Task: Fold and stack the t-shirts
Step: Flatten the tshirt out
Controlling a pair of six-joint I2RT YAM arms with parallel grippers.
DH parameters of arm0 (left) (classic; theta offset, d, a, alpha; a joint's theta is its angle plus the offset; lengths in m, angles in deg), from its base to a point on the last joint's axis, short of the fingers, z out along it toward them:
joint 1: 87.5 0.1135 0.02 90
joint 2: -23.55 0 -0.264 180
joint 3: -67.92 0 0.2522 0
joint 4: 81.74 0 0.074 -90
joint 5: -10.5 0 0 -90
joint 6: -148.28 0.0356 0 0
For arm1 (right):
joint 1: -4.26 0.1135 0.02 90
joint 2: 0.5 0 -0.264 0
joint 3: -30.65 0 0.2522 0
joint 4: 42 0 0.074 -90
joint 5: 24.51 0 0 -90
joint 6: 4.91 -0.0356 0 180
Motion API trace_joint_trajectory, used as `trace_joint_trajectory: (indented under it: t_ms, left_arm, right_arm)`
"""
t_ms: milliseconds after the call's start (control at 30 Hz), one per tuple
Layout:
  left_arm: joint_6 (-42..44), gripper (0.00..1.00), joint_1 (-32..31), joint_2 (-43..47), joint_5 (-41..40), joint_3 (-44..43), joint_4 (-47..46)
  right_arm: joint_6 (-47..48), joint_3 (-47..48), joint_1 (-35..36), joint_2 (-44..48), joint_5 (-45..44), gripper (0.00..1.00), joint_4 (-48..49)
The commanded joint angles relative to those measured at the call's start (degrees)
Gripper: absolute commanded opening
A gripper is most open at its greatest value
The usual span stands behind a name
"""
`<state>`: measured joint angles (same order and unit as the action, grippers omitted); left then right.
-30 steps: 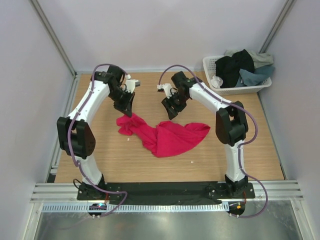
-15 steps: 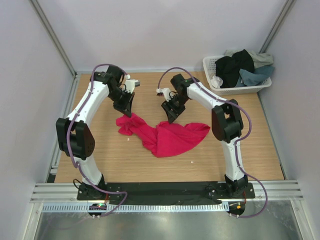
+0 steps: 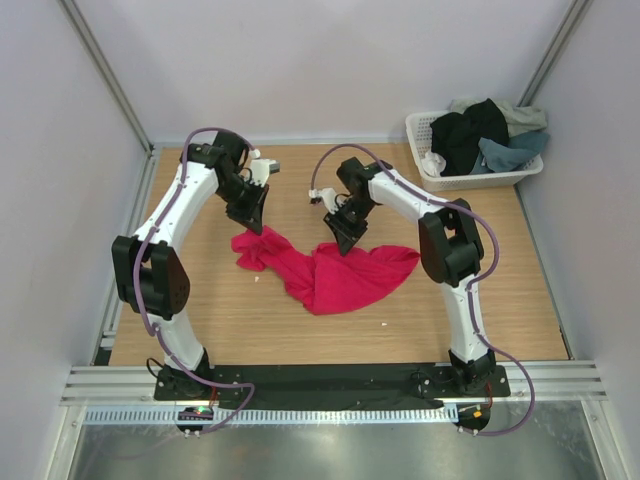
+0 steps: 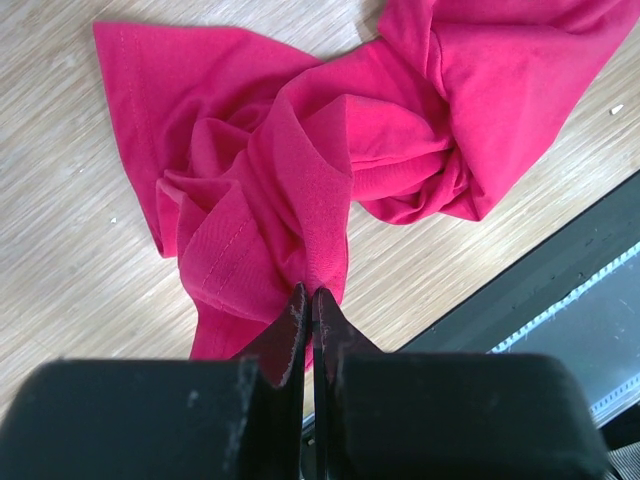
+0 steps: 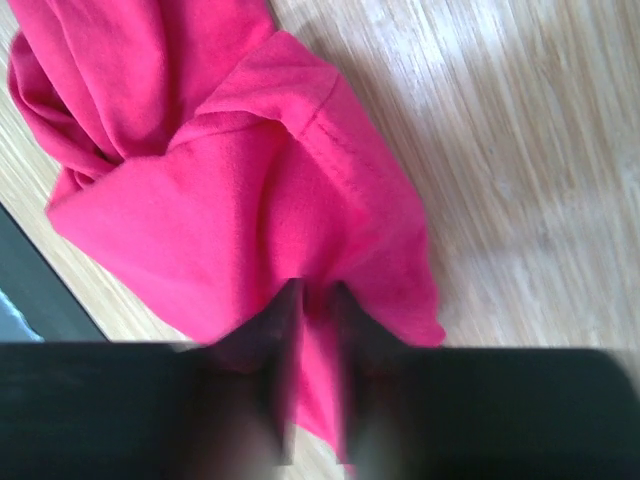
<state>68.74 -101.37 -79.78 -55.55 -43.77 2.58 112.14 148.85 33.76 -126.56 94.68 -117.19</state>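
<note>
Your left end effector (image 3: 254,226) is clenched on the crimson-pink t-shirt (image 3: 335,275). In its wrist view the two fingers (image 4: 290,325) meet almost flush, with a fold of cloth pinched at their tips. Ahead of those tips the shirt lies crumpled and twisted on the bench (image 3: 300,330). A stitched hem sits just to one side of the pinch point, and the bulk of the fabric runs away beyond it.

Your right end effector (image 3: 345,243) is grasping the same shirt. Its wrist view is blurred around the fingers, but a ridge of pink cloth shows between them, and a stitched hem runs just past the tips. Bare bench shows on the far side of that hem.

From above, the shirt lies between the two end effectors and on their near side. The left one holds the bunched end, and the right one holds the far edge of the wider lobe.

Well apart from the right end effector, beyond it and outboard, a white basket (image 3: 430,175) holds a black t-shirt (image 3: 470,135), a slate-blue t-shirt (image 3: 510,152) and a pale grey-green t-shirt (image 3: 520,115), heaped above its rim.
</note>
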Motion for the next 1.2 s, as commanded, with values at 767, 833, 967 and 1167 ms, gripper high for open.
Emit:
trace_joint_trajectory:
  t_ms: [767,833,967,1167]
  left_arm:
    - [-0.61,0.0,0.42,-4.6,-2.59,-7.45,0.1]
    - [-0.7,0.0,0.42,-4.43,-2.59,-7.36,0.19]
    - [-0.44,0.04,0.51,-3.81,-3.55,-7.27,0.19]
    - [-0.26,0.06,0.51,-2.23,-4.08,-4.99,0.01]
  right_arm:
    - [9.59,-35.18,18.14,39.49,-4.58,0.12,-9.04]
    - [8.64,-35.45,18.23,40.01,-5.63,0.43,-8.01]
    - [6.44,-30.45,15.34,39.32,-11.25,0.63,-1.08]
    - [3.54,-21.04,9.35,32.03,-17.14,0.61,6.39]
